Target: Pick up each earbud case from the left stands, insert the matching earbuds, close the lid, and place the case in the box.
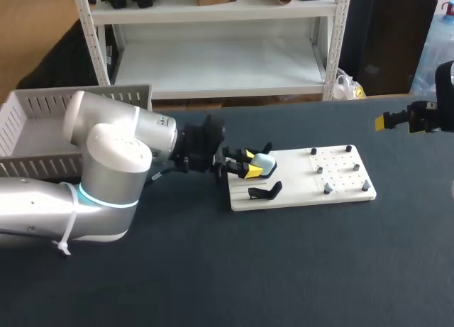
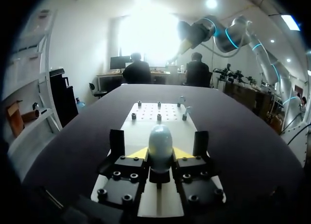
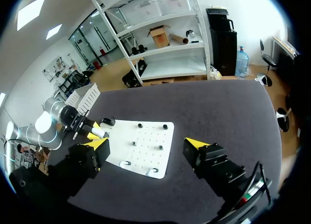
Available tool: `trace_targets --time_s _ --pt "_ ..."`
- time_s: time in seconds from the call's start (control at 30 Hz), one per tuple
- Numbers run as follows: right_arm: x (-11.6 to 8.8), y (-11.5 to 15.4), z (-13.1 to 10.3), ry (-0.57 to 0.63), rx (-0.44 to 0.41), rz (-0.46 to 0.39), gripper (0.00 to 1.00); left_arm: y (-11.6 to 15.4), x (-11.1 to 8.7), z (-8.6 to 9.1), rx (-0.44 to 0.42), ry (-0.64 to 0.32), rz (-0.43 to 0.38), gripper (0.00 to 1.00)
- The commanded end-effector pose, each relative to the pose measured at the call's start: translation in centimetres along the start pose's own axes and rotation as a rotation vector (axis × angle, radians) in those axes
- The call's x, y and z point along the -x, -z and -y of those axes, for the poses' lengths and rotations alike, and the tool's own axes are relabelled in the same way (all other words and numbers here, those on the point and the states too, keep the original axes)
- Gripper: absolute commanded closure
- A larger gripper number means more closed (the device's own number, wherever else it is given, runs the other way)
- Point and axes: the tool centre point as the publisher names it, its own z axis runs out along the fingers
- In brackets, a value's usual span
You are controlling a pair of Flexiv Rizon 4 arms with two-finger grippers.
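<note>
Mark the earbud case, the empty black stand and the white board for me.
earbud case (image 1: pixel 264 162): head view, on its pale rounded shell.
empty black stand (image 1: pixel 267 191): head view, on the stand's middle.
white board (image 1: pixel 298 189): head view, on a bare stretch near its middle.

Head overhead, behind; left wrist close, right wrist far; share board (image 1: pixel 298 186).

No text, label, number or sign can be read: none on the earbud case (image 1: pixel 264 161), the white board (image 1: pixel 298 181) beneath it, or the bench (image 1: pixel 319 270).
</note>
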Motion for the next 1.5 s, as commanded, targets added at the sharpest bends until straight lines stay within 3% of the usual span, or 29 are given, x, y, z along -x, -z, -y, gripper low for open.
trace_targets --time_s 0.03,0.17,0.5,0.73,1.5 --pt "0.0 0.0 0.0 0.0 0.002 -0.001 0.0 0.6 0.0 0.5 0.009 -0.004 0.011 1.0" --pt "0.0 0.0 0.0 0.0 0.002 -0.001 0.0 2.0 0.8 0.9 0.018 -0.019 0.041 1.0" --pt "0.0 0.0 0.0 0.0 0.002 -0.001 0.0 5.4 6.1 3.2 0.028 -0.082 0.214 1.0" --pt "0.0 0.0 0.0 0.0 0.002 -0.001 0.0 6.5 8.6 4.7 0.019 -0.085 0.271 1.0" --pt "0.0 0.0 0.0 0.0 0.002 -0.001 0.0 6.5 8.6 4.7 0.019 -0.085 0.271 1.0"
